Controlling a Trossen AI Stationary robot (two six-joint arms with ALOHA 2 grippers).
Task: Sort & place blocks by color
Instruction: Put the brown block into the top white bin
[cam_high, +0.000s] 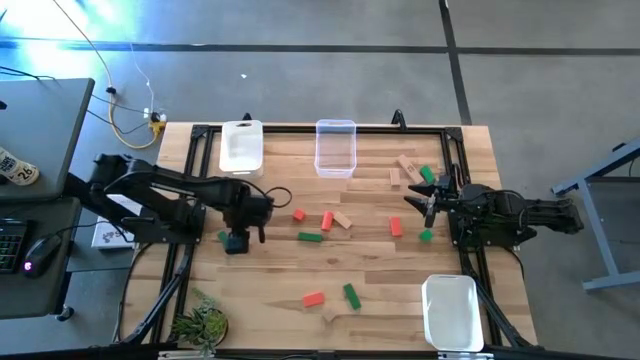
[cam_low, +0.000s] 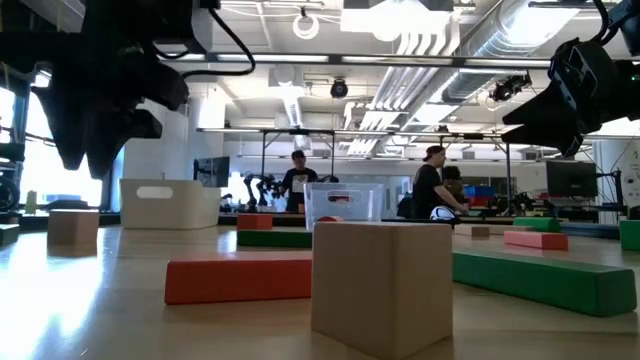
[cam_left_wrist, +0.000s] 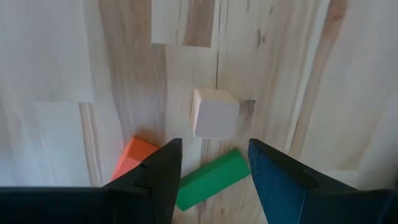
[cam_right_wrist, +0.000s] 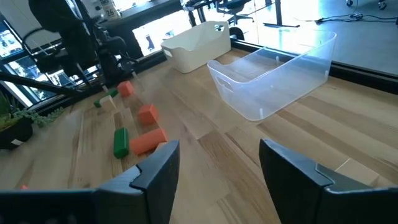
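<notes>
Only beneath left end effector: pale cube (unclear from above)

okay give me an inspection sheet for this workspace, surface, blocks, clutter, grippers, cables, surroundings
Surface: wood table, black frame.
Job's things: red, green and wood blocks scattered mid-table and far right; white bins and clear bin look empty.
Clutter: plant at near left corner.
Grippers: left gripper open above pale cube; right gripper open, empty.
Cables: yellow and white cables off the far left corner.
Surroundings: desk, keyboard, mouse left; people behind.
</notes>
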